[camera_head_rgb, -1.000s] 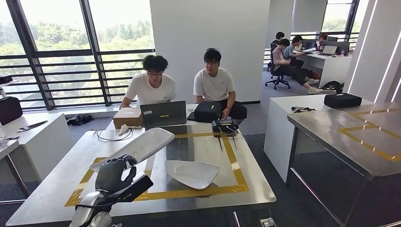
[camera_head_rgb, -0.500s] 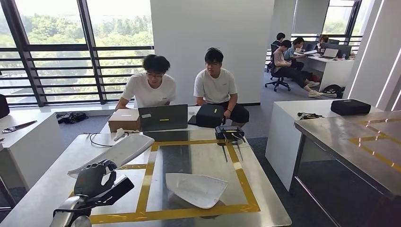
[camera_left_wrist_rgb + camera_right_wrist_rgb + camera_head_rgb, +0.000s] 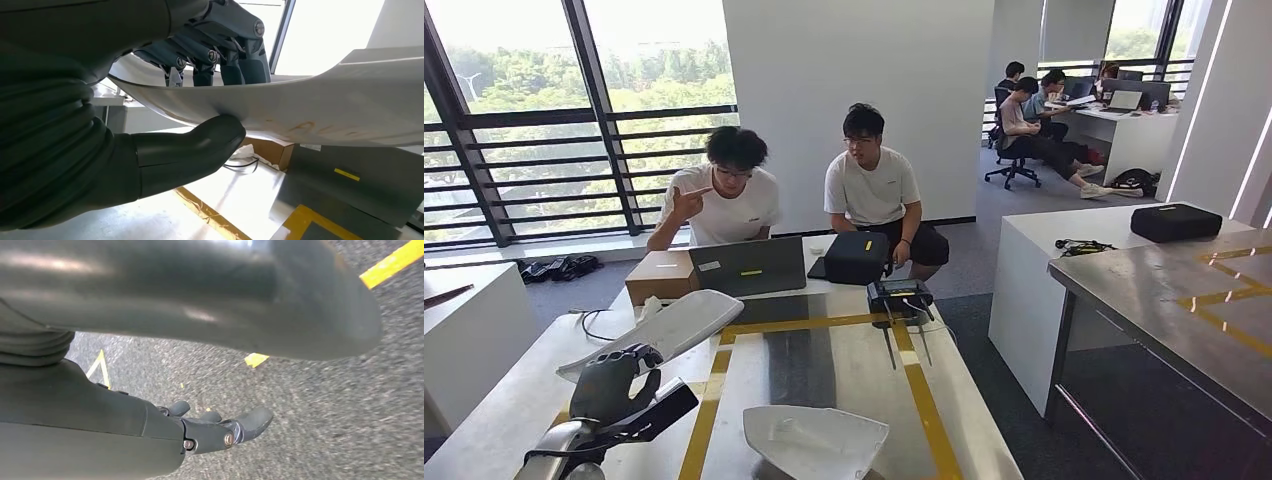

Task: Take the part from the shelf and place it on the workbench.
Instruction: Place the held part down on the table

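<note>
left hand [image 3: 612, 385] gripping part [image 3: 669, 328], above workbench [image 3: 844, 365]

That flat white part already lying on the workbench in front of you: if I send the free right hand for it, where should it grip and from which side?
Probably the broad rounded end of the flat white part, approached from the robot's right. It lies flat, so fingers must hook over an edge, and that side faces the right hand, away from the left hand gripping the long white panel.

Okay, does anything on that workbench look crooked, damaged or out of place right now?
Nothing looks damaged or spilled. The long white part is off the workbench, held in the left hand. A second white part lies at the near edge, partly cut off by the picture.
</note>
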